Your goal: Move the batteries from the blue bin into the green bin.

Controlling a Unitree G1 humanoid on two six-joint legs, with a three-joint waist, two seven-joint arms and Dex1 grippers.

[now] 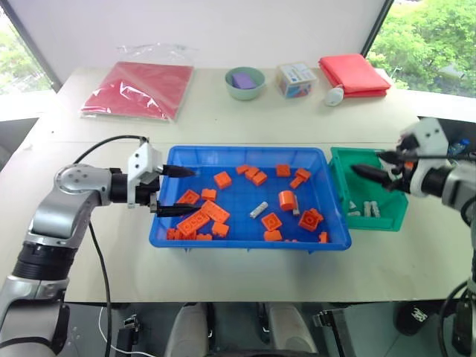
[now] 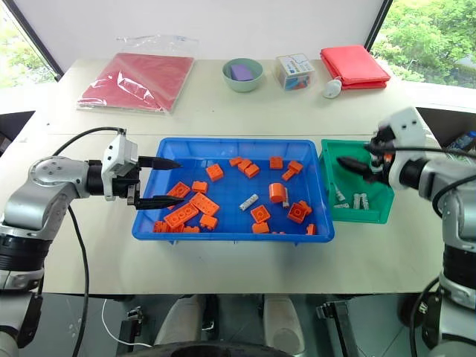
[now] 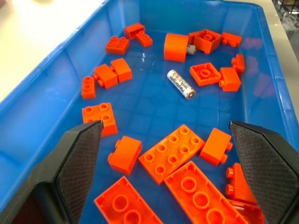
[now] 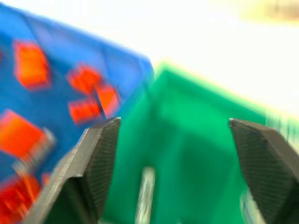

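The right tool (image 1: 375,165) hangs wide and empty over the green bin (image 1: 390,219), where several batteries (image 1: 364,209) lie. The left tool (image 1: 175,191), also wide, hovers inside the blue bin (image 1: 245,242); two batteries lie among orange bricks (image 3: 177,151).

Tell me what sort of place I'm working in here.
Probably a lab or office sorting bench by windows: a plain table holds a blue bin of orange toy bricks, and trees show through the glass.
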